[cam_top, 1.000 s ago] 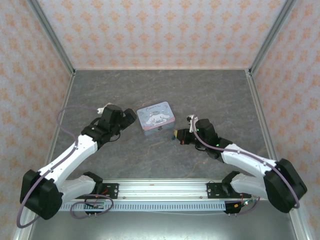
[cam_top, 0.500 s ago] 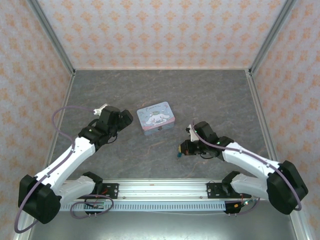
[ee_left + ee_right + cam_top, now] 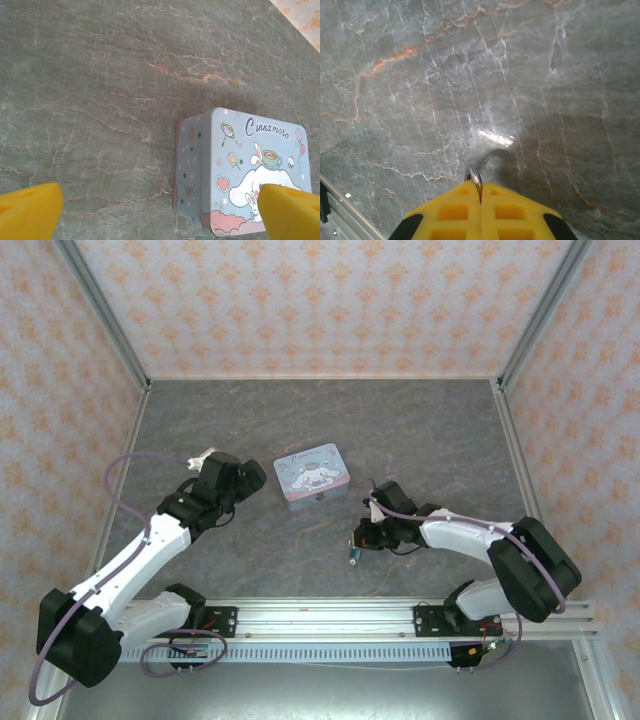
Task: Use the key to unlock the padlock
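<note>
Left tool (image 3: pixel 258 474): fingers spread wide and holding nothing. It sits just beside the left edge of the tin box (image 3: pixel 312 472). In the left wrist view, the box's left wall and printed lid lie ahead, between the two yellow tips.

Tin box: it rests flat on the grey surface (image 3: pixel 420 430) with its lid down. A small fitting on its near wall is too small to make out.

Padlock (image 3: pixel 354 556): a tiny teal-blue speck to the near right of the tin box and clearly apart from it. It lies right at the tip of the right tool.

Right tool (image 3: pixel 358 544): pointed down at the surface on the near-right side of the tin box. Its yellow pads are pressed together on a thin metal sliver (image 3: pixel 474 178) that pokes out between them.

Deciding relation: the padlock lies at the right tool's own tip, so the right arm is far nearer. The left tool is well away from the lock.

Long axis: the padlock is too small to tell.

Hard to make out: I cannot tell whether the sliver is a key blade or the shackle. Nor can I tell whether the speck hangs from the sliver or lies on the surface.
</note>
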Tool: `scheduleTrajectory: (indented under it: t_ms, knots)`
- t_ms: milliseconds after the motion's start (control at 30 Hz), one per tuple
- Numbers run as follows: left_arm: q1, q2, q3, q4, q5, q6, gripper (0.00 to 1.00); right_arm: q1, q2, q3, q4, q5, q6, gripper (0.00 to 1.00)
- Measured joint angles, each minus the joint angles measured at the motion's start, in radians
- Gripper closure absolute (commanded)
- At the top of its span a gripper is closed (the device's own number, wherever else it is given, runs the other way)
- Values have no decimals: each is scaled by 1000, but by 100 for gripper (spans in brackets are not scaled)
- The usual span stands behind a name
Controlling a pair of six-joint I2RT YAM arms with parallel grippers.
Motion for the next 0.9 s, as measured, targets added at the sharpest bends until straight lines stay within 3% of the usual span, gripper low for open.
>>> scheduleTrajectory:
  t_ms: [433, 700, 900]
  knots:
    - [0, -2, 0, -13, -10, 2, 0, 0, -21, 63, -63, 77, -57, 67]
    - [1, -47, 0, -36, -70, 29, 0, -7, -169, 157, -189, 239, -164, 61]
    - [3, -82, -1, -37, -179, 70, 0, -115, -263, 178, -223, 339, -217, 49]
